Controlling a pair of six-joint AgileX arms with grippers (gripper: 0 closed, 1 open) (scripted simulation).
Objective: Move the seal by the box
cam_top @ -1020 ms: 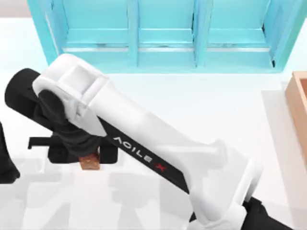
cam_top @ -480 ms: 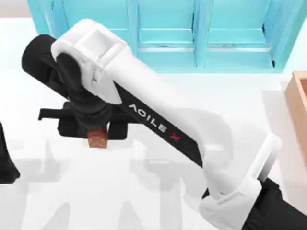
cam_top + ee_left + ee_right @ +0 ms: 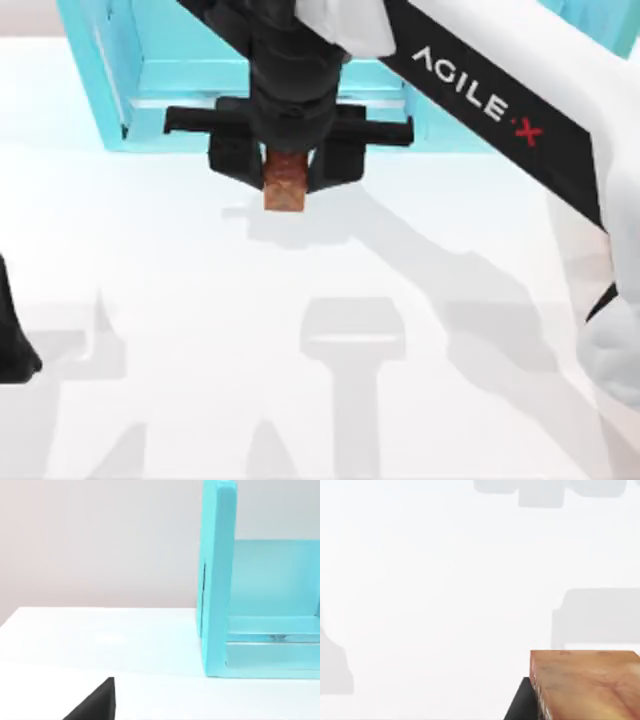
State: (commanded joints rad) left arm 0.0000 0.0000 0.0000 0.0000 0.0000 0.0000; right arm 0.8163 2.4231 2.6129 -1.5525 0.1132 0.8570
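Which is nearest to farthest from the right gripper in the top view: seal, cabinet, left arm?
1. Seal: held in the right gripper's jaws.
2. Cabinet: just behind, along the table's far edge.
3. Left arm: parked at the left edge.

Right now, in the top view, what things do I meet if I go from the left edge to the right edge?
Left arm at the left edge → seal held in the right gripper, in front of the turquoise cabinet → right arm.
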